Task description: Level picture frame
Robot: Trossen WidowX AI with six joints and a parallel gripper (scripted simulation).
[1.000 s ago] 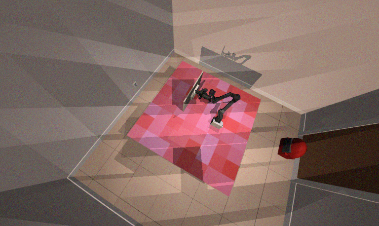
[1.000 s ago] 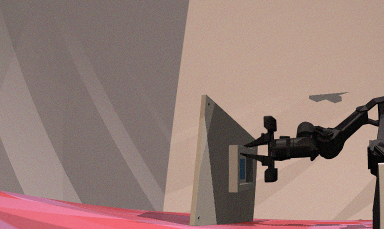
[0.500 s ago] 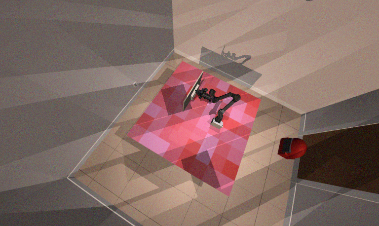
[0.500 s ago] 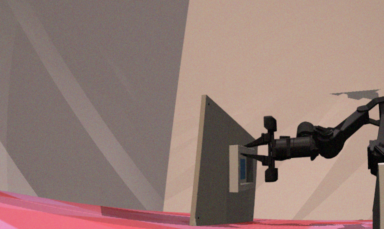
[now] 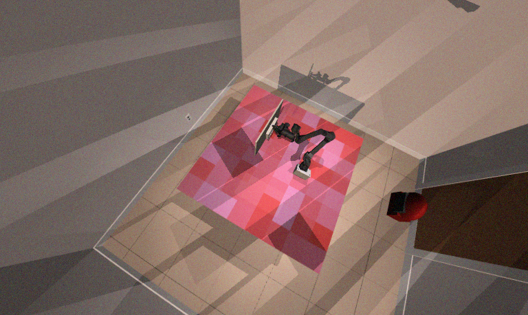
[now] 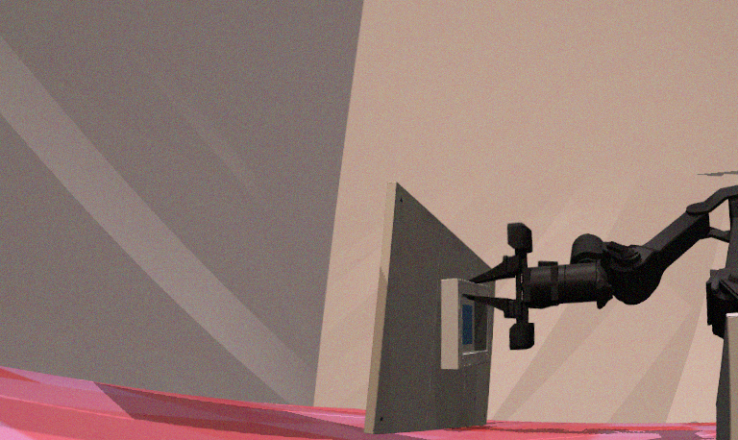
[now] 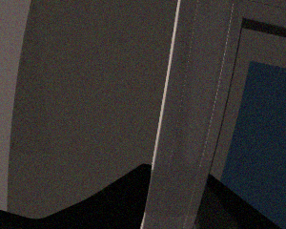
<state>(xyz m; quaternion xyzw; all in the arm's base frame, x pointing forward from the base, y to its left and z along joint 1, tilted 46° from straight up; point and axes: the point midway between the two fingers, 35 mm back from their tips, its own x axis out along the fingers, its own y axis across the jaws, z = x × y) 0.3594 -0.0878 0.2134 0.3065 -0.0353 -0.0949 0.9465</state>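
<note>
The pale picture frame [image 5: 269, 133] [image 6: 449, 327] [image 7: 193, 95], with a blue picture [image 6: 466, 325] [image 7: 264, 129] inside, is on the front of the upright board [image 5: 260, 144] [image 6: 413, 251] [image 7: 86, 95]. My gripper [image 6: 468, 288] [image 7: 173, 178] is shut on the frame's top bar, one finger above it and one inside the opening. In the wrist view the bar runs between the fingers and leans slightly, roughly along the board's edge. I cannot tell how level the frame is. The screw and notched strip are hidden behind the frame.
The board stands on a pink and red patchwork rug [image 5: 265, 206]. The arm's base block [image 5: 302, 172] is on the same rug, on the frame's side of the board. A red and black object [image 5: 414, 207] is far to the right, by the brown area.
</note>
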